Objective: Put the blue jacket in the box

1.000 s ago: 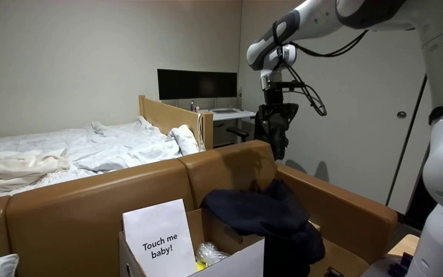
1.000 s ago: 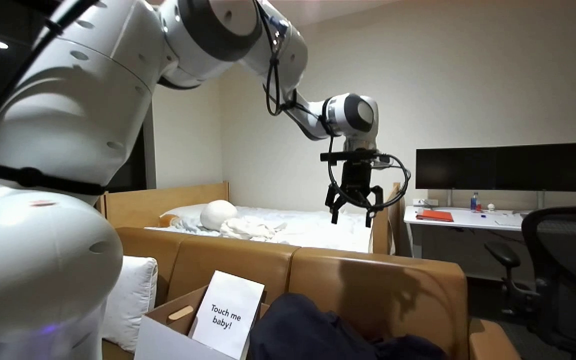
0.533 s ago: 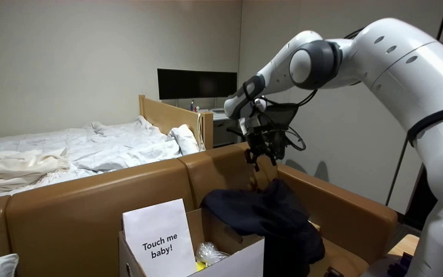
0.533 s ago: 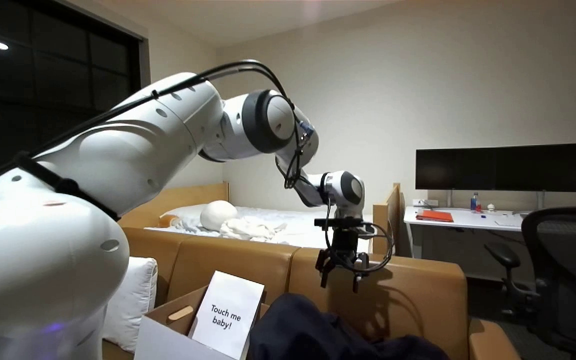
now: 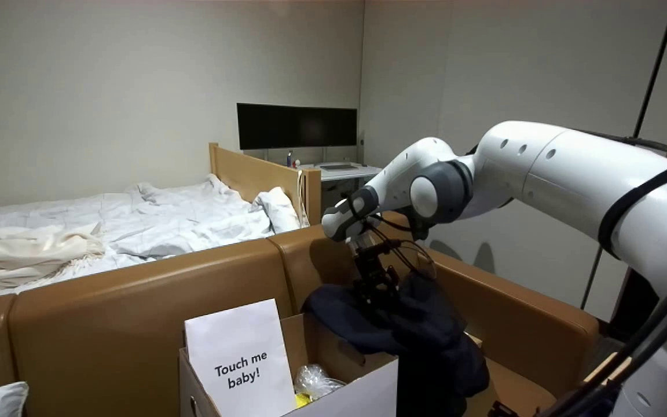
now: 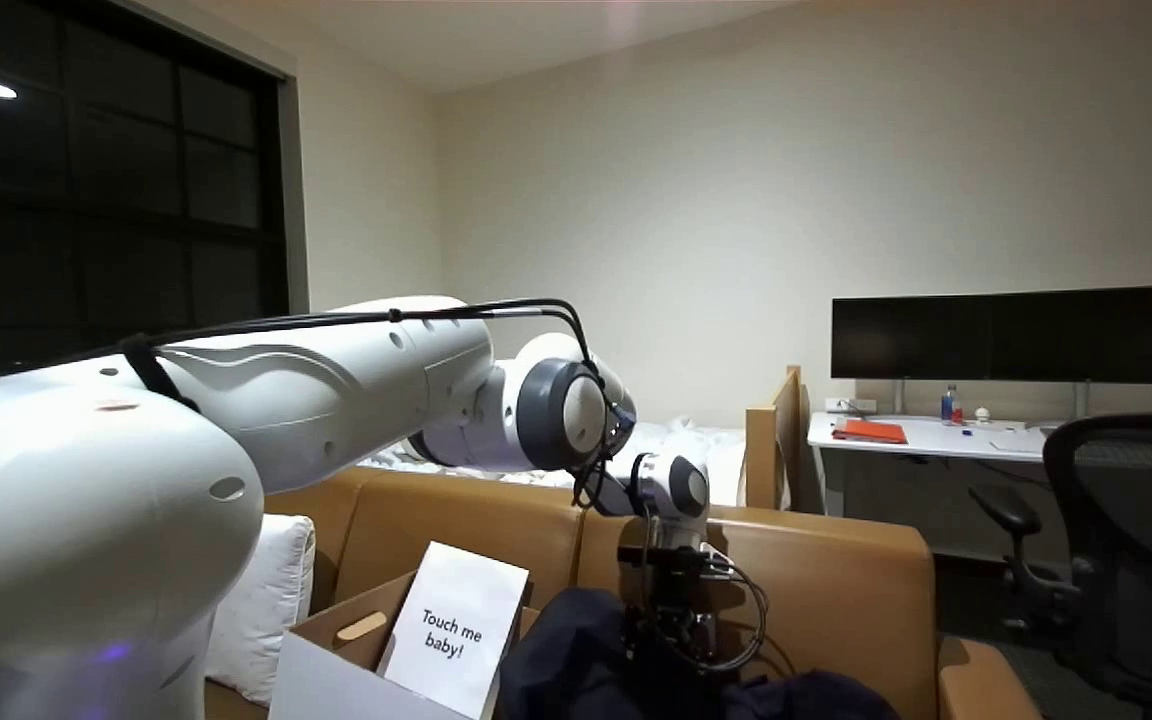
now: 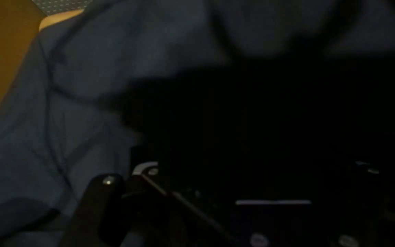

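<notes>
The blue jacket [image 5: 438,330] is a dark navy heap on the sofa beside the box, leaning toward the backrest. It also shows in an exterior view [image 6: 566,650] and fills much of the wrist view [image 7: 26,147]. The box [image 5: 362,394] stands next to it, open at the top, with its white card [image 5: 241,359] upright inside. The box also shows in an exterior view [image 6: 346,690]. My gripper [image 5: 377,298] points down at the jacket's top. Its finger links stand wide apart in the wrist view. Its fingertips are lost against the dark cloth, so contact is unclear.
The brown sofa backrest [image 5: 154,324] runs close behind the box, and the sofa armrest [image 5: 507,301] is beyond the jacket. Clear plastic wrap [image 5: 314,379] lies in the box. A white pillow [image 6: 276,600] is on the sofa. A bed and a desk stand behind.
My arm has swung down and the gripper has dropped from above the sofa back to the jacket. The jacket and box look unmoved.
</notes>
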